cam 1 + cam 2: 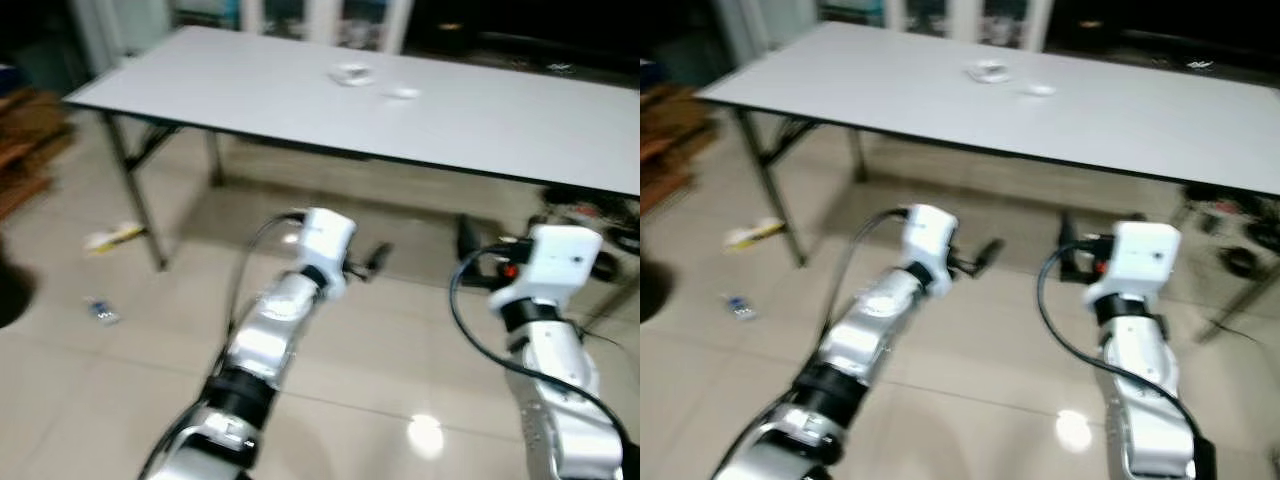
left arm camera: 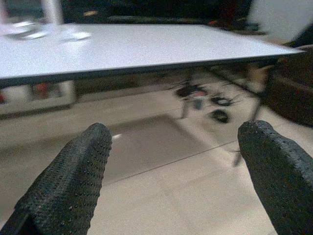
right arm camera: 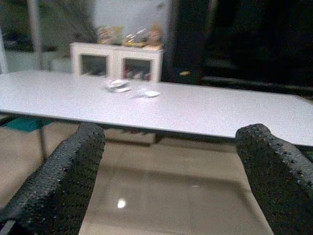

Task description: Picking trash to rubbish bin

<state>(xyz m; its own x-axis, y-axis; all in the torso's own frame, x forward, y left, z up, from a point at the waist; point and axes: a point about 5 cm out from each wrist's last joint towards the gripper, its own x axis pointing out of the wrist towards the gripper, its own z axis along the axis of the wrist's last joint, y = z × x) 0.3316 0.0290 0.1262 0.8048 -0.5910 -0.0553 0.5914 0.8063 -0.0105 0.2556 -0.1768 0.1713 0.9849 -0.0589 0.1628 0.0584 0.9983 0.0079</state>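
Your trash lies in two places: a crumpled white piece [image 1: 351,74] and a small white scrap [image 1: 402,93] sit near each other on the far part of the long white folding table [image 1: 200,90], while on the tiled floor [image 1: 380,340] by the table's left leg [image 1: 135,195] lie a yellowish piece of litter [image 1: 113,237] and, nearer you, a small bluish one [image 1: 101,311], both too blurred to name for sure. Your left gripper [image 2: 176,166] and right gripper [image 3: 171,166] are both raised in front of the table's near edge, well apart from any trash, each with its two black fingers spread wide and nothing between them. Beyond the table you can see a low white cabinet [image 3: 117,61] against the back wall.
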